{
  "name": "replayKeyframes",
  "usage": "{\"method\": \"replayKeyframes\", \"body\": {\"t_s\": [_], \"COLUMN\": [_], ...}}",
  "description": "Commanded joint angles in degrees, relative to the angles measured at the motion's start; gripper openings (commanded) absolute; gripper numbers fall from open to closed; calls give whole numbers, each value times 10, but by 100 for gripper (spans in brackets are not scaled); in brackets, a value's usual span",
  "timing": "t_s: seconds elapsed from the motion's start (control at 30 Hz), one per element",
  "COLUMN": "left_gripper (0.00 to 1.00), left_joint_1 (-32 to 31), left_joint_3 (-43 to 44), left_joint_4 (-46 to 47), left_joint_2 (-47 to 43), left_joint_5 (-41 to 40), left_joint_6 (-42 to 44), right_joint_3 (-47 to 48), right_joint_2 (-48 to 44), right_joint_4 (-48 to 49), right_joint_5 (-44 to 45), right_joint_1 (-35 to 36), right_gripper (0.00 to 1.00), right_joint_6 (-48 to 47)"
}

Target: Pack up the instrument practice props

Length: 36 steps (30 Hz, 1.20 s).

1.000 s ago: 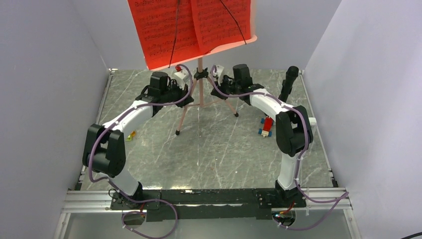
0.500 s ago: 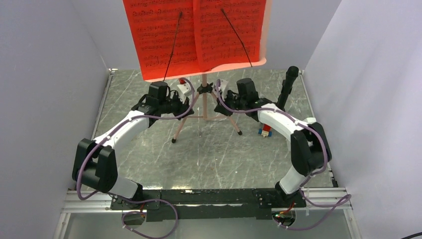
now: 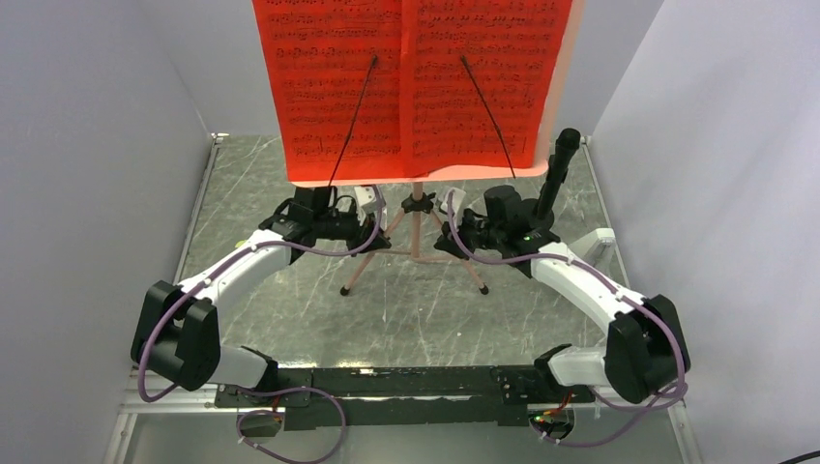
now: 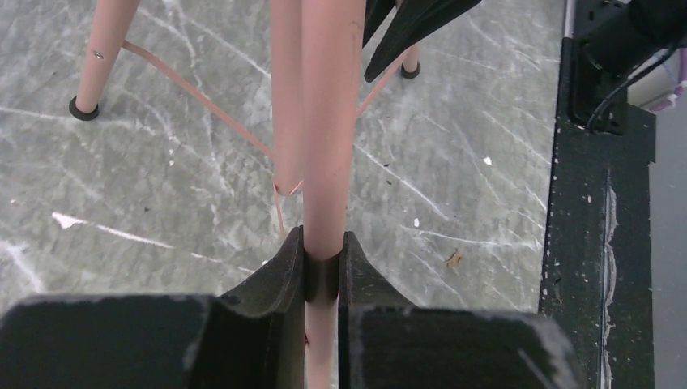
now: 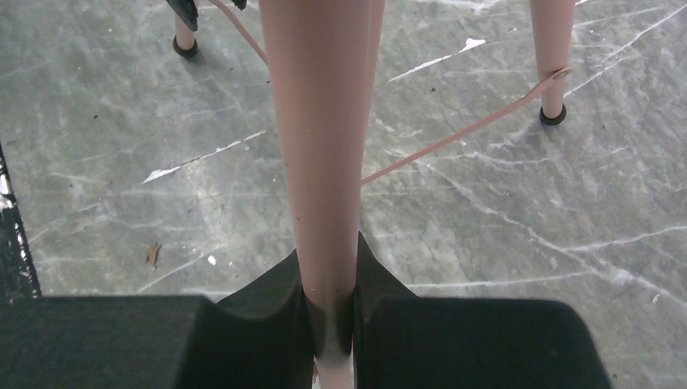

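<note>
stand: pink music stand (image 3: 416, 232) stood upright mid-table (image 3: 309, 309) | left pincer (image 4: 322, 275): clamped on one tripod leg | right pincer (image 5: 328, 312): clamped on another | why: paired low grips likely steadied the top-heavy desk carrying red sheet-music pages (image 3: 416, 87)

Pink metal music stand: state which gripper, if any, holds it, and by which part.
Both: left gripper and right gripper are each shut on a separate tripod leg of the pink metal music stand.
</note>
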Motion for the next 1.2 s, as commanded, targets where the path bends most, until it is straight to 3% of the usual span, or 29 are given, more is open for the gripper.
{"method": "replayKeyframes", "body": {"t_s": [0.0,0.3,0.4,0.43,0.47,0.6,0.7,0.93,1.0,1.17], "left_gripper": [1,6,16,27,36,61,74,83,89,91], "left_joint_1": [24,15,15,15,15,19,24,48,64,109], "left_joint_3": [-28,-40,-35,-31,-27,-16,-1,-13,-27,-36], "left_joint_4": [-31,-23,-18,-18,-18,-12,-31,-114,-137,-207], "left_joint_2": [-17,-15,-18,-18,-19,-30,-35,-119,-153,-198], "left_joint_5": [11,17,16,15,13,-12,-19,-78,-126,-174], "left_joint_6": [-26,-40,-52,-57,-63,-112,-118,-82,-85,-91], "right_joint_3": [-47,-85,-79,-76,-71,-32,1,101,138,226], "right_joint_2": [-56,-101,-107,-107,-108,-123,-147,-207,-224,-250], "right_joint_4": [-81,-99,-107,-113,-123,-205,-270,-444,-481,-532], "right_joint_5": [59,56,49,42,32,-34,-48,-69,-78,-117], "right_joint_1": [-32,-55,-57,-57,-57,-57,-57,-57,-56,-56], "right_gripper": [0,0,1,14,35,97,100,100,100,100], "right_joint_6": [-70,-84,-86,-90,-99,-162,-198,-203,-185,-118]}}
